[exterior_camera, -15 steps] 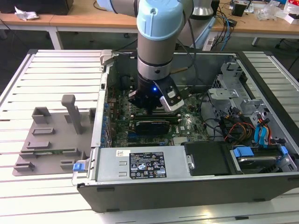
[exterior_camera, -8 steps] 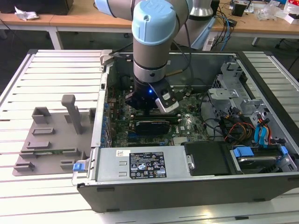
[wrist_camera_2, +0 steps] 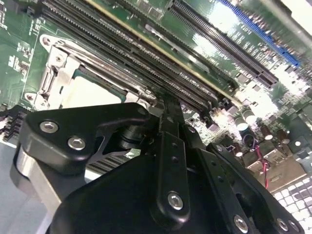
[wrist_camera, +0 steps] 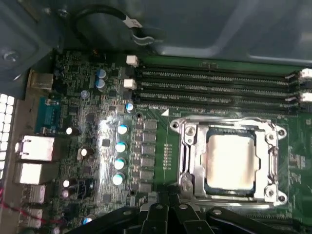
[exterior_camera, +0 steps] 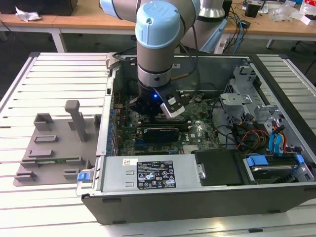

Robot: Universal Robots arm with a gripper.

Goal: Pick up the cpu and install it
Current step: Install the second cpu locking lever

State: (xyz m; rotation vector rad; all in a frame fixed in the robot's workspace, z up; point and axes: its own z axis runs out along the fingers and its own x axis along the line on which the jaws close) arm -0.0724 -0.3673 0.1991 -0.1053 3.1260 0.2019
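The arm reaches down into the open computer case (exterior_camera: 207,197) that lies on the slatted bench (exterior_camera: 59,74), with its wrist over the motherboard (exterior_camera: 197,133) toward the exterior view's left half of the case. The gripper (wrist_camera_2: 168,109) hangs low over the board, its black linkage crowding the near part of both wrist views. In the second wrist view the two fingers (wrist_camera_2: 170,141) appear drawn together into a single narrow stem with nothing between them, so the gripper looks clenched on nothing, though the very tips are hard to make out against the dark slots.

The cpu (wrist_camera: 230,160) sits inside the socket (wrist_camera: 187,161), its pale silver top facing up and framed on all sides by the bright metal bracket. It lies flat and square with the frame. The gripper's tip is just beside the socket's edge, on the side away from the four memory slots (wrist_camera: 214,85), and is not touching the cpu as far as can be seen. Those four long dark slots run parallel along the far side of the socket in the first wrist view.

In the exterior view, a grey fixture tray (exterior_camera: 49,148) with upright posts rests on the bench to the exterior view's left of the case, well apart from the arm. Bundled cables (exterior_camera: 252,136) and a blue-tabbed drive bay (exterior_camera: 276,165) fill the case's right end.
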